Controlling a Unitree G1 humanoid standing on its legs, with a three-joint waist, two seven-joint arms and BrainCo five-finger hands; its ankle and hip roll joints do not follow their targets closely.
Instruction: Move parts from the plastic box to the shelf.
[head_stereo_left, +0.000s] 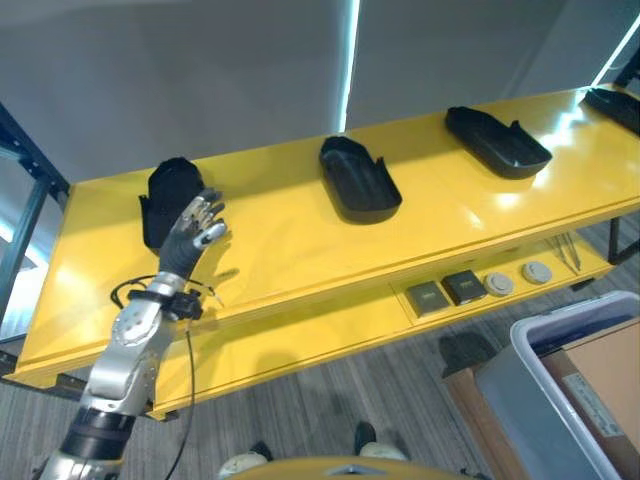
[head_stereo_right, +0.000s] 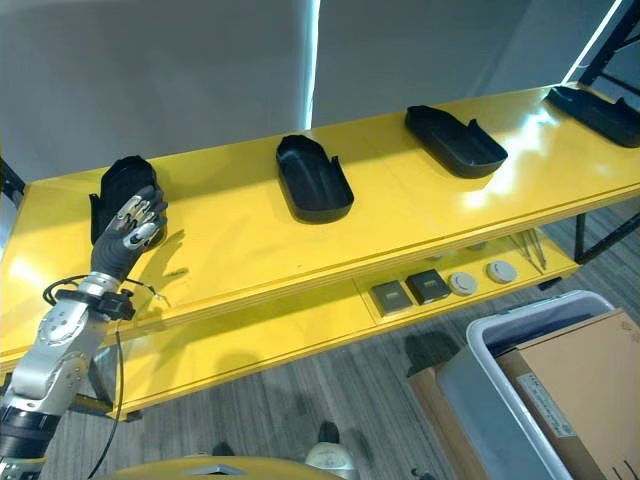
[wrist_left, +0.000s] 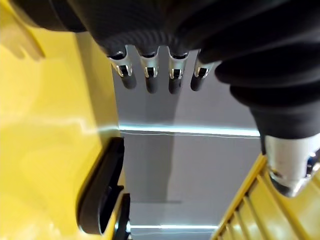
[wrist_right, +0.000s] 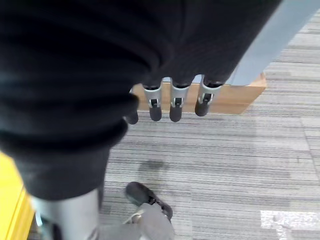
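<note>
Nearest, lower right: grey plastic box on the floor with a cardboard carton inside it; no parts can be made out in it from here. Right hand hangs low over the carpet beside the box and the carton, fingers spread open, holding nothing (idle, probably waiting to reach in).

Next up, the lower yellow ledge carries two dark square pieces and two pale round discs in a row, apart from the main parts.

Left hand is raised over the shelf at its left end, fingers spread and relaxed, empty, just in front of the leftmost black part. Likely just letting go or clearing off; can't tell which.

On the shelf top: four black tray-like parts spaced out in a line, well apart, probably to leave each one room. Leftmost part's long axis runs front to back, slightly tilted. Middle part and third part lie open side up, long axes angled from back-left to front-right, roughly parallel. Fourth part at the far right edge, cut off by the frame. Behind, grey wall panels.
</note>
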